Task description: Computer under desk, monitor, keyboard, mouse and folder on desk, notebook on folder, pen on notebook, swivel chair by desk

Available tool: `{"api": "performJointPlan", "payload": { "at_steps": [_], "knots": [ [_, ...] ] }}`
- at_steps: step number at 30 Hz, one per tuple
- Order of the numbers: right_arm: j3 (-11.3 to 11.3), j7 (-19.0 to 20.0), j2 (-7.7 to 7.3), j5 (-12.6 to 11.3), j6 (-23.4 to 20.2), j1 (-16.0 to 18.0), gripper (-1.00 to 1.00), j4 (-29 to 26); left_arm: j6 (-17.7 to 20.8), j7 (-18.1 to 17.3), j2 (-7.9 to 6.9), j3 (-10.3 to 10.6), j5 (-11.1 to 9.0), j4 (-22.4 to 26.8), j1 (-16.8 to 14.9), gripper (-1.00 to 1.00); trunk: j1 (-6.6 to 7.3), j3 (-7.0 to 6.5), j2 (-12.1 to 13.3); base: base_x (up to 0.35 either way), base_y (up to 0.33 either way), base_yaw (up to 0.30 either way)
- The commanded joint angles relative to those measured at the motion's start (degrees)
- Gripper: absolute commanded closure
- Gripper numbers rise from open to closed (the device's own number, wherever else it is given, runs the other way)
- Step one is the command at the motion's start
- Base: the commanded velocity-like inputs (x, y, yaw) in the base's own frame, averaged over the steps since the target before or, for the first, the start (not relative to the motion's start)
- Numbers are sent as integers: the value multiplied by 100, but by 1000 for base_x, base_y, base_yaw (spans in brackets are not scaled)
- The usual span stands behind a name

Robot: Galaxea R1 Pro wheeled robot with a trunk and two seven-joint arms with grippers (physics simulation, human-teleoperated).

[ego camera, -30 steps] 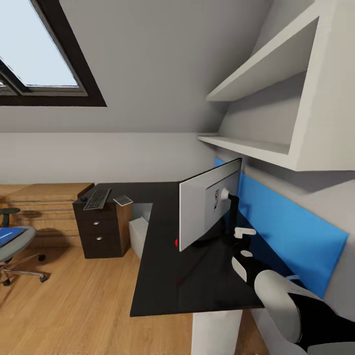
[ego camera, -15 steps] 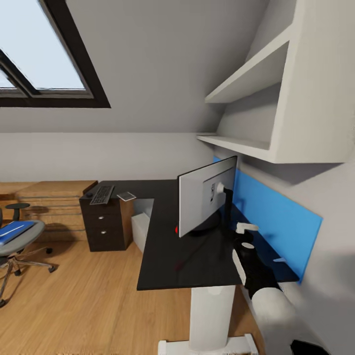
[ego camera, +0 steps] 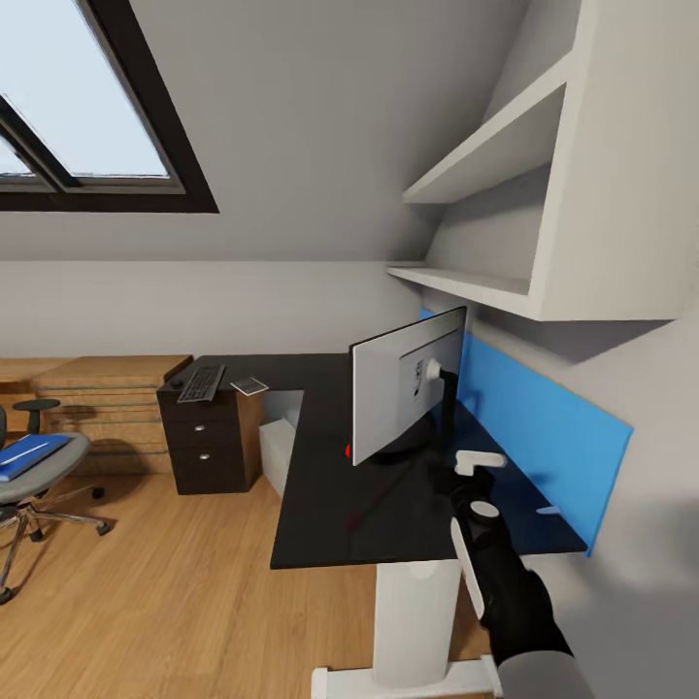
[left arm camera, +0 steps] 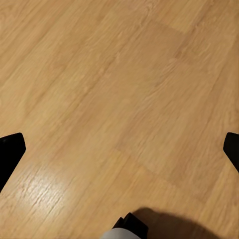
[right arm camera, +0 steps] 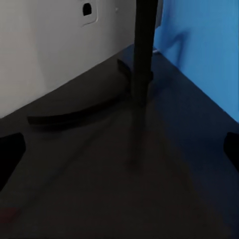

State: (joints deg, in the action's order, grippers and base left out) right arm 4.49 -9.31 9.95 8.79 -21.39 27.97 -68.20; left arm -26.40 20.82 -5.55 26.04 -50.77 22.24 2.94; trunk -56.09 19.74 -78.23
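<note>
Head view: monitor (ego camera: pixel 403 393) upright on desk (ego camera: pixel 330 485); right gripper (ego camera: pixel 476 466) at 4 o'clock behind it, state unclear. Left wrist view: left fingertips (left arm camera: pixel 11 152) wide apart over floor (left arm camera: pixel 119 99), empty. Right wrist view: fingertips (right arm camera: pixel 10 149) spread, empty, facing monitor stand (right arm camera: pixel 142 55).

No readable text, label, brand, number or sign appears anywhere in these views. The pale grey back of the wide flat-screen monitor (ego camera: pixel 403 388) on the long black L-shaped desk (ego camera: pixel 340 505) carries no legible marking. The keys of the slim dark grey keyboard (ego camera: pixel 202 382) are too small to read. The flat bright-blue folder (ego camera: pixel 29 454) shows a plain cover.
</note>
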Motion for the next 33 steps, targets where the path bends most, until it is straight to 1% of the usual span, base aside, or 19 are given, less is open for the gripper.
{"api": "performJointPlan", "payload": {
  "at_steps": [1,6,7,9,13,14,18,22,26,30,33],
  "knots": [
    [-38,5,5,51,-42,-5,-100,-18,-14,47,-8,48,-30,17,0,-100,0,6,-4,0,0,0],
    [-195,10,5,1,-10,-17,-100,-36,-14,45,-8,49,-30,17,2,-100,0,6,-4,0,101,0],
    [-294,9,5,-105,10,-19,-100,-51,-14,45,-8,50,-28,17,2,-100,0,6,-4,0,286,0],
    [-349,9,5,-146,15,-19,-100,-72,-14,45,-8,50,-27,17,2,-100,0,6,-4,0,300,0],
    [-408,8,5,-184,19,-20,-100,-92,-14,45,-8,51,-26,17,3,-100,0,6,-4,0,317,0],
    [-474,6,5,-193,20,-20,-100,-97,-14,45,-8,51,-21,17,2,-100,0,6,-4,0,327,0],
    [-590,-9,5,-185,26,-20,-100,-97,-14,45,-6,51,-21,17,3,-100,0,6,-4,0,329,0],
    [-586,-10,5,-180,29,-23,-100,-97,-14,45,-6,51,-21,17,3,-100,0,6,-4,23,325,0],
    [-576,-108,5,-164,69,-21,-100,-97,-14,40,-1,51,-21,17,3,-100,0,6,-4,239,241,0],
    [-573,-269,5,-172,305,-25,-100,-94,-14,38,0,51,-21,17,3,-100,0,6,-4,271,195,0],
    [-573,-371,5,-173,495,-68,-100,-90,-14,42,0,51,-23,17,1,-100,0,6,-4,135,74,0]
  ]
}}
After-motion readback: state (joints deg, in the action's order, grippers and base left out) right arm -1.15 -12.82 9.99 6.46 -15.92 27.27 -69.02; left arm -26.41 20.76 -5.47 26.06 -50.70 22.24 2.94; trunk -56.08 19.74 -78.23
